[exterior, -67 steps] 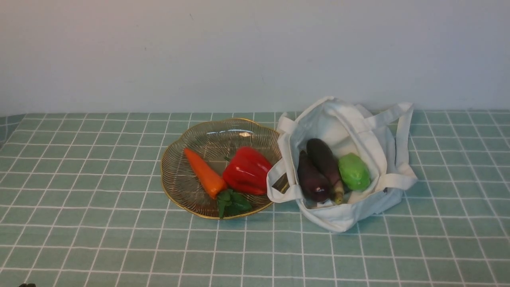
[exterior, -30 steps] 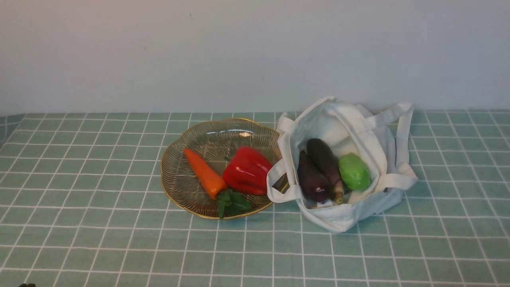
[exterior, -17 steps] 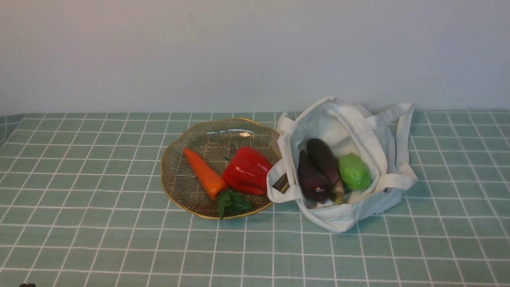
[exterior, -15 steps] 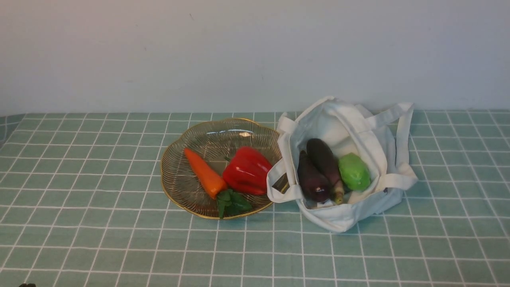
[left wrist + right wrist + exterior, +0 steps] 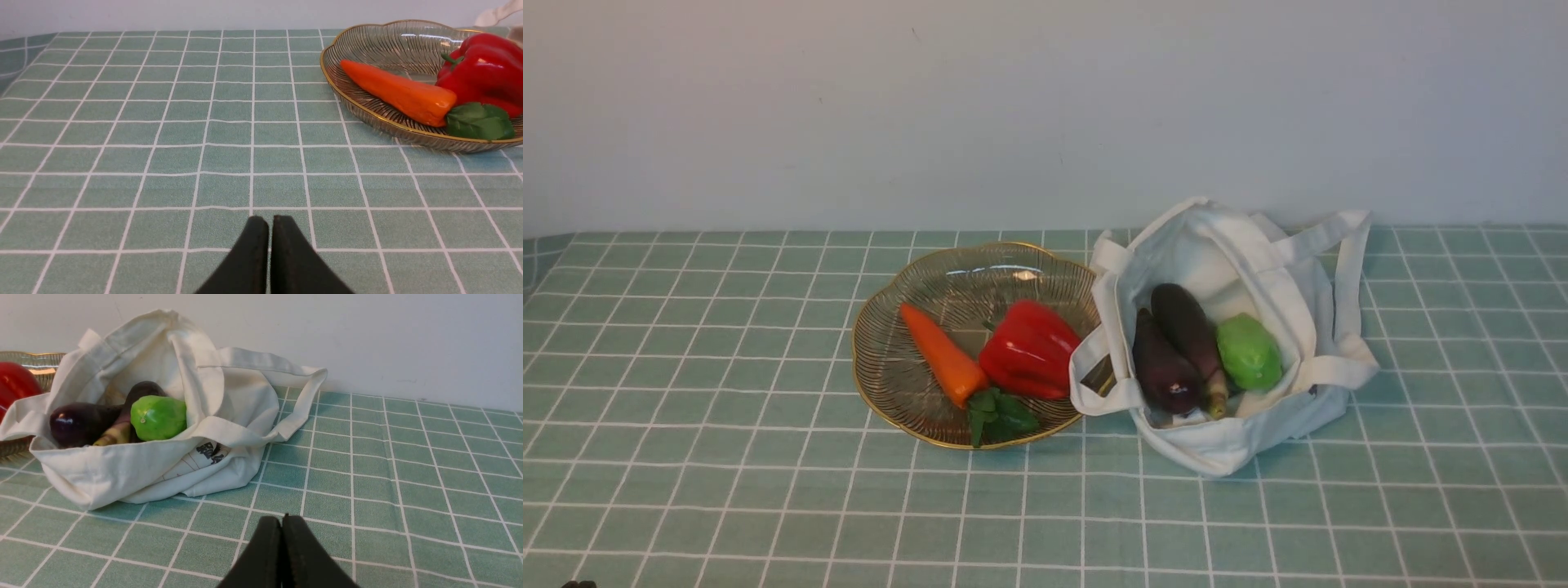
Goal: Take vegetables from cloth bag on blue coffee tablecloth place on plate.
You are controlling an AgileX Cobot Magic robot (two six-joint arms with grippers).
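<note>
No change vs earlier pics: veg, cloth bag, plate all in the same spots; nothing moved.

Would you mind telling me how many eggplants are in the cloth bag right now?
2. The nearer eggplant and the farther eggplant lie side by side inside the cloth bag, beside the green vegetable; more could be hidden underneath.

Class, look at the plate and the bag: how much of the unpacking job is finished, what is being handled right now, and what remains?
Done: the carrot and a red pepper lie on the plate. In hand: nothing; the left gripper and right gripper are shut and empty, low over the tablecloth. Left: two eggplants and the green vegetable sit in the cloth bag.
</note>
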